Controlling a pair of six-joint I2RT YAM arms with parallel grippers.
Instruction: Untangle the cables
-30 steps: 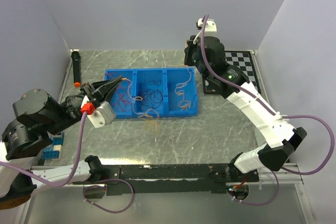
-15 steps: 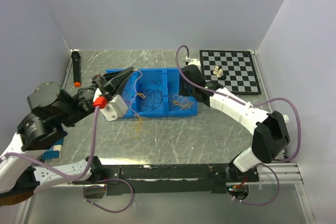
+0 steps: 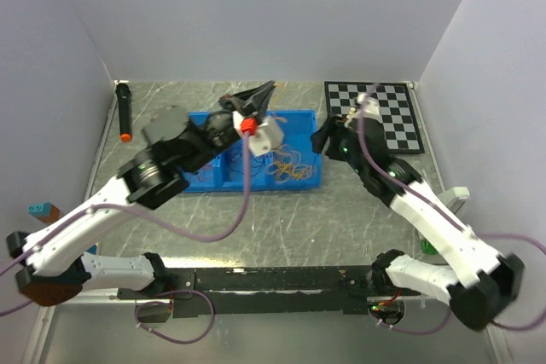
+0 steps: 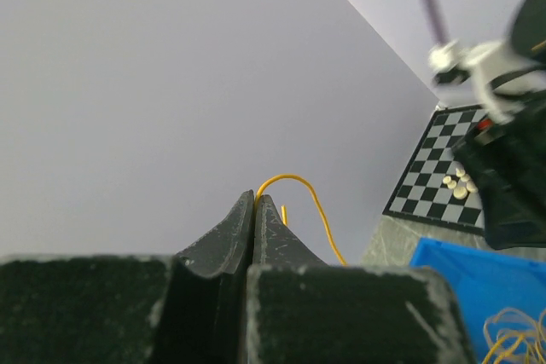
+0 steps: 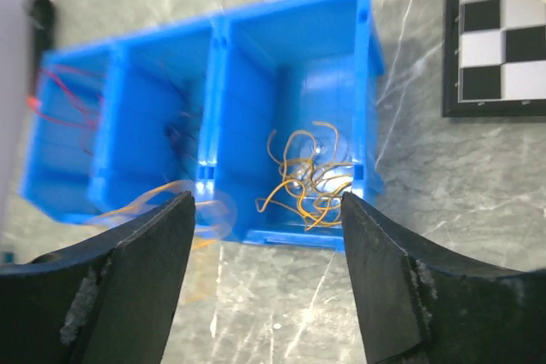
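Pinches one yellow-orange cable (image 4: 300, 183) between the pressed-together fingers of the left gripper (image 4: 256, 200), raised over the far side of the blue bin (image 5: 290, 13). Hovers the right gripper (image 5: 266, 202) above that bin, fingers spread wide, holding nothing. Shows a yellow tangle (image 5: 311, 178) in the right compartment, dark wires (image 5: 181, 130) in the middle, red wires (image 5: 68, 91) in the left.
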